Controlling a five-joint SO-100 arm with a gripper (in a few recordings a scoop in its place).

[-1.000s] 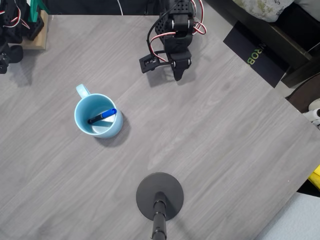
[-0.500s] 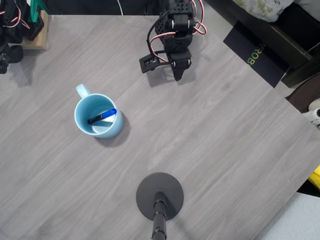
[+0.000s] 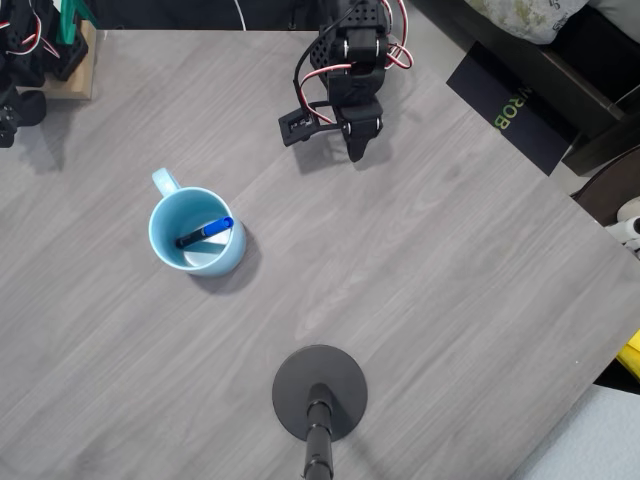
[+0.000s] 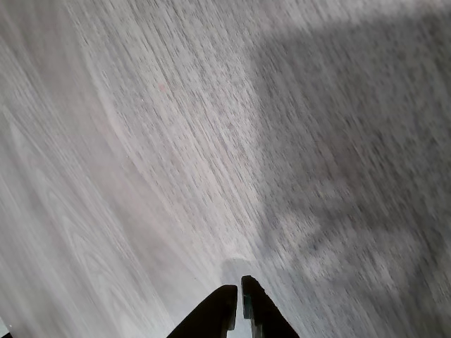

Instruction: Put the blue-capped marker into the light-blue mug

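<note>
Fingers (image 4: 238, 299): pressed together, tips all but touching, nothing between them; wrist view has them pointing down at bare grey wood-grain worktop (image 4: 141, 141) with only the arm's shadow across it.

Gripper (image 3: 357, 143): overhead view places it at the 12 o'clock edge of the worktop, tucked under the black arm with its red and white wires, tip aimed toward 6 o'clock.

Blue-capped marker (image 3: 206, 233): lies inside the light-blue mug (image 3: 170, 255), toward 8 o'clock from the fingers and well apart from them. Long axis runs roughly 2 o'clock to 8 o'clock, blue cap at the 2 o'clock end near the rim, dark barrel sloping down to the mug's floor.

Mug: upright, handle at 11 o'clock, standing free on the worktop.

Black round stand base (image 3: 320, 392): at the 6 o'clock edge, clear of mug and arm.

Judgement: marker reads as already placed; no further grasp seems called for, and the arm looks parked.
</note>
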